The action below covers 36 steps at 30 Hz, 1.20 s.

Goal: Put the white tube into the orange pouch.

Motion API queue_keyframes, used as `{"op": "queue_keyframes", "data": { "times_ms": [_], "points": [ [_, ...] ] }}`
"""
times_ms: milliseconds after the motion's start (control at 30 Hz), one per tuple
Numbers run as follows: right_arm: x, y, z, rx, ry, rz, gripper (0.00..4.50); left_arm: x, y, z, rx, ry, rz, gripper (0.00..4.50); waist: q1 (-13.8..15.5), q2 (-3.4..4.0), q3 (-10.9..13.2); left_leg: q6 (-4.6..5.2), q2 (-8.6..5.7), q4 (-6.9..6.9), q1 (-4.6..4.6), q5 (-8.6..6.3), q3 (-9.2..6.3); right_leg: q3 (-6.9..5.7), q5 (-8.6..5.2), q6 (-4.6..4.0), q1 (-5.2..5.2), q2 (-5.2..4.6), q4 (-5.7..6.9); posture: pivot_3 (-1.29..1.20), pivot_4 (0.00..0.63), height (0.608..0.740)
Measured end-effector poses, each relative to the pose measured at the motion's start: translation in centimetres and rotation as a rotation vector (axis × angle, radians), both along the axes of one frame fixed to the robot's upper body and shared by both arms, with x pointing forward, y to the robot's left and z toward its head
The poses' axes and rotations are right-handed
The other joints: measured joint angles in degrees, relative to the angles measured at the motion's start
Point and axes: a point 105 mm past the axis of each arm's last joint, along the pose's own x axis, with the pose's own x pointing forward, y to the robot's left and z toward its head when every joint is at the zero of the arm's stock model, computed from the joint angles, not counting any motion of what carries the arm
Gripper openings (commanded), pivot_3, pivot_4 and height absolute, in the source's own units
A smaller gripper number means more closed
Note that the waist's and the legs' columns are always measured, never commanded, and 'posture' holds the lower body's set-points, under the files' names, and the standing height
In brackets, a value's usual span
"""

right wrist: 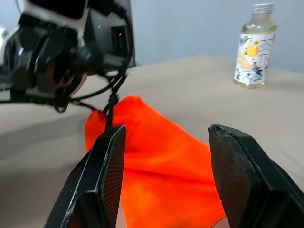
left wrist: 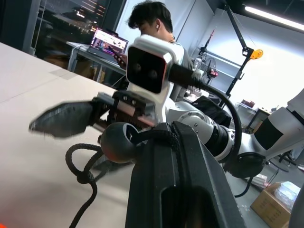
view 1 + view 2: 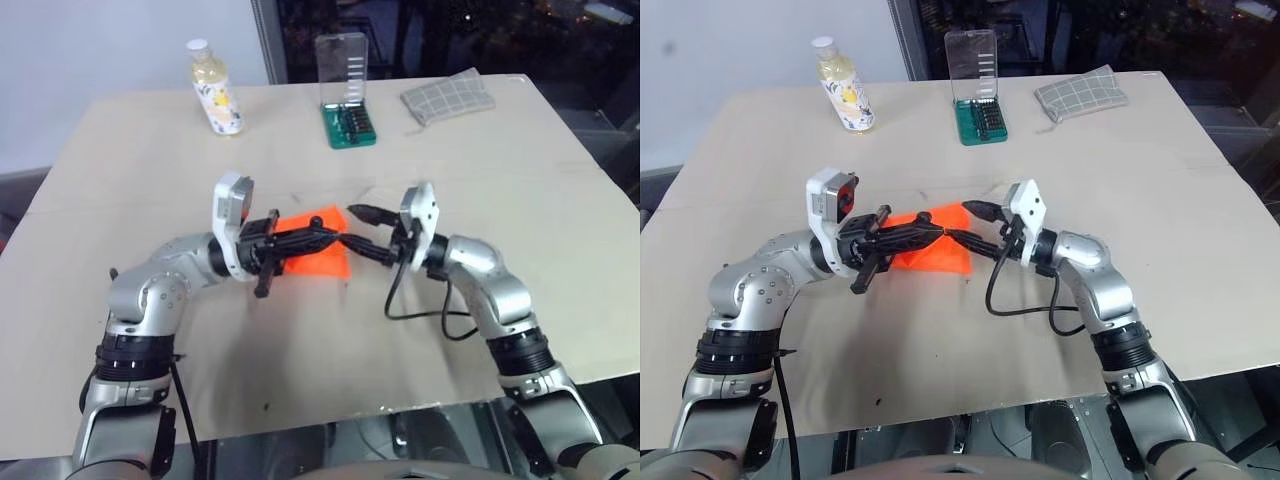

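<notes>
Orange pouch (image 3: pixel 318 252) lies partly hidden beneath the left end effector (image 3: pixel 322 238), clamped on its black drawstring (image 1: pixel 113 97); the right end effector (image 3: pixel 367 232) hangs parted, empty.

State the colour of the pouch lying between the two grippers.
Bright orange, with a thin black drawstring; the orange pouch shows best in the right wrist view.

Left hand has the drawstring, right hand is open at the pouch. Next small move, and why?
Probably ease the open right hand onto the near edge of the bright orange fabric pouch and close on it. The shut left hand grips the thin black drawstring, but the mouth looks flat, so a second grip seems needed to spread it. I can't pick out the white tube, so opening comes first.
</notes>
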Motion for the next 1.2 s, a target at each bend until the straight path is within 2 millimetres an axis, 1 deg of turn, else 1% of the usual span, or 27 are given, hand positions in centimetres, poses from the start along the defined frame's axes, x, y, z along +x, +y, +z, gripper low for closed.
{"op": "queue_keyframes", "data": {
  "times_ms": [167, 433, 733, 933, 1133, 1200],
  "points": [
    [-0.5, 0.6, -0.2, -0.026, -0.031, 0.035, 2.75, -0.1, 0.0, -0.3, 0.0, 0.008, 0.004, 0.0, 0.0, 0.0, 0.0, -0.01, 0.0, 0.0, 0.02, 0.0, 0.0, 0.0, 0.0, 0.0, 0.0, 0.01, 0.03, 0.0, 0.15, 0.74],
    [-0.6, 1.8, 1.1, 0.021, -0.059, 0.066, 2.75, 0.0, -0.1, -0.1, -0.02, 0.03, 0.026, 0.0, 0.0, 0.0, 0.0, 0.0, 0.01, 0.0, 0.01, 0.0, -0.02, -0.01, 0.0, 0.0, 0.0, -0.01, 0.02, 0.0, 0.15, 0.74],
    [-1.1, 2.7, 1.0, 0.032, -0.07, 0.101, 2.75, 0.1, 0.1, 0.4, -0.07, 0.077, 0.039, 0.0, 0.0, 0.0, 0.0, 0.0, 0.0, 0.0, 0.02, 0.0, -0.02, -0.01, 0.0, 0.0, 0.0, -0.01, 0.04, 0.0, 0.15, 0.74],
    [-1.0, 3.1, 1.0, 0.048, -0.074, 0.098, 2.75, -0.1, 0.1, 0.8, -0.075, 0.071, 0.042, 0.0, 0.0, 0.0, 0.0, -0.01, 0.01, 0.0, 0.01, 0.0, -0.02, 0.0, 0.0, 0.0, 0.0, -0.01, 0.03, 0.0, 0.15, 0.74],
    [-0.8, 3.6, 1.7, 0.064, -0.093, 0.106, 2.75, -0.3, 0.2, 0.7, -0.072, 0.077, 0.039, 0.0, 0.0, 0.0, 0.0, -0.01, 0.0, 0.0, 0.02, 0.0, -0.02, -0.01, 0.0, 0.0, 0.0, -0.01, 0.03, 0.0, 0.15, 0.74],
    [-0.8, 3.7, 1.7, 0.07, -0.091, 0.107, 2.23, -0.3, 0.2, 0.7, -0.07, 0.079, 0.042, 0.0, 0.0, 0.0, 0.0, -0.01, 0.0, 0.0, 0.01, 0.0, -0.02, 0.0, 0.0, 0.0, 0.0, -0.01, 0.03, 0.0, 0.15, 0.74]
  ]
}}
